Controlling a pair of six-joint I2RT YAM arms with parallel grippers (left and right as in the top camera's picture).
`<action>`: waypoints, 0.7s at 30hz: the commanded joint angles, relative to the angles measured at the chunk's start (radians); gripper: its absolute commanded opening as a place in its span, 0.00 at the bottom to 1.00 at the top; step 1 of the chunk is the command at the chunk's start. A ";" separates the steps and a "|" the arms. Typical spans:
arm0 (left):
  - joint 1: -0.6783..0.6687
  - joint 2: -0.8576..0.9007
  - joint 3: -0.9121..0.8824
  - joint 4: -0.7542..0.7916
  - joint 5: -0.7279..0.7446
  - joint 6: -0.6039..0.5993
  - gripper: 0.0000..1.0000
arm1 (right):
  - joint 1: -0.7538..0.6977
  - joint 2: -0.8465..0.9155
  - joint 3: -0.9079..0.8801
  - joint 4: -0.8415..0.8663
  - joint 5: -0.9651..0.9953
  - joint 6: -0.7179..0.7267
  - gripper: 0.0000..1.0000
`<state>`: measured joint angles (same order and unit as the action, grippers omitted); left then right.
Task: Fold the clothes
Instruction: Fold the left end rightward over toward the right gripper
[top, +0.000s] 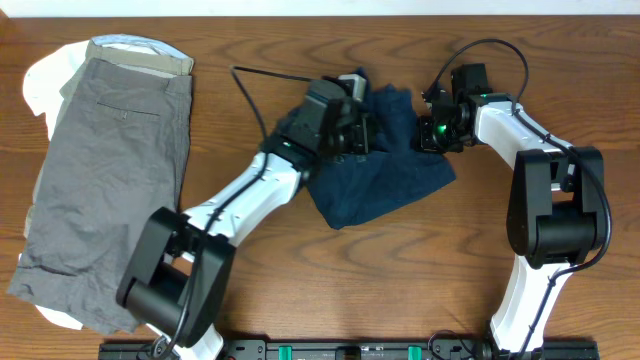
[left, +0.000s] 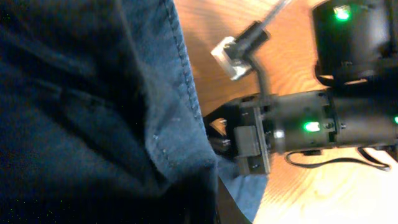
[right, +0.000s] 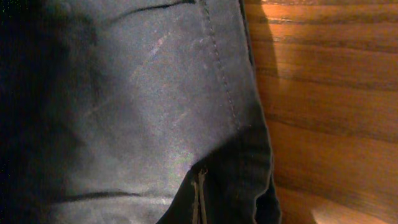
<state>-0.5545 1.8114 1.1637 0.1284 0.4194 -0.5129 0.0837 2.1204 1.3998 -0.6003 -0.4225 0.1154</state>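
The dark navy shorts (top: 385, 170) lie crumpled in the middle of the table. My left gripper (top: 357, 128) is at their upper left edge and my right gripper (top: 432, 132) at their upper right edge, close together. In the left wrist view the navy fabric (left: 93, 112) fills the left side and runs down into the jaws, which are hidden. The right gripper (left: 252, 146) shows there, pinching the cloth's edge. In the right wrist view the fabric (right: 137, 99) with a stitched seam bunches toward the hidden jaws at the bottom.
Grey shorts (top: 110, 180) lie flat at the left on a white garment (top: 42, 80). A black cable (top: 250, 90) runs across the wood behind the left arm. Bare wooden table (top: 400, 270) lies in front of the navy shorts.
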 joint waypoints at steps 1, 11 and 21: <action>-0.039 0.012 0.021 0.053 -0.017 -0.021 0.06 | 0.011 0.020 -0.007 -0.008 0.022 0.011 0.01; -0.091 0.012 0.021 0.092 -0.116 -0.020 0.60 | 0.011 0.020 -0.007 -0.008 0.022 0.019 0.01; -0.038 -0.141 0.021 0.088 0.005 -0.020 0.73 | 0.006 0.020 -0.007 -0.001 -0.002 0.019 0.01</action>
<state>-0.6247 1.7775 1.1641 0.2142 0.3630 -0.5312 0.0834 2.1204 1.3998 -0.5999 -0.4271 0.1253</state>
